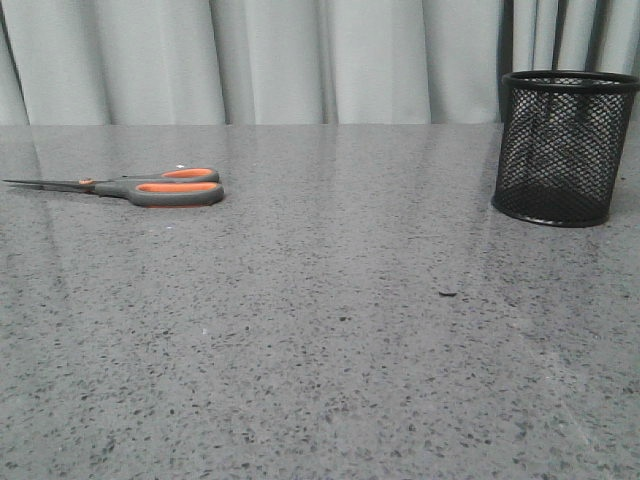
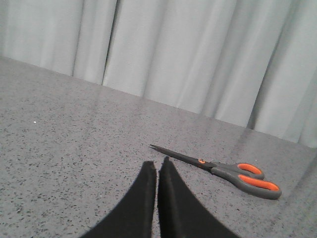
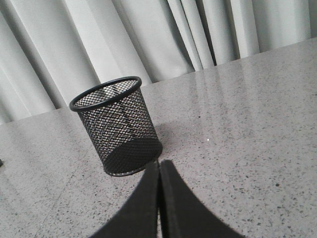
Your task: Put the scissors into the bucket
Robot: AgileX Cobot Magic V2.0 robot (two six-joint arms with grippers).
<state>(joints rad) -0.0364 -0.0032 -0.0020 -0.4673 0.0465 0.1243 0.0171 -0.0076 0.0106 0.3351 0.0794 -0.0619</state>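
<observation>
The scissors [image 1: 140, 187] lie flat on the worktop [image 1: 340, 330], at the far left, with the blades pointing left and the handles toward the centre. The bucket [image 1: 562, 148] stands upright on the worktop at the far right, well apart from the scissors. A curtain [image 1: 300, 60] hangs behind the worktop's far edge. The left pincer [image 2: 157, 166] is near the blade tip; the right pincer [image 3: 159, 166] is just in front of the bucket base.

The left gripper [image 2: 157, 166] hangs over the speckled grey table [image 2: 74, 144], its two black fingers [image 2: 173, 198] pressed together. The scissors [image 2: 223, 169] lie flat just beyond the fingertips, blades closed, apart from them. Pale curtains [image 2: 188, 54] hang behind.
</observation>
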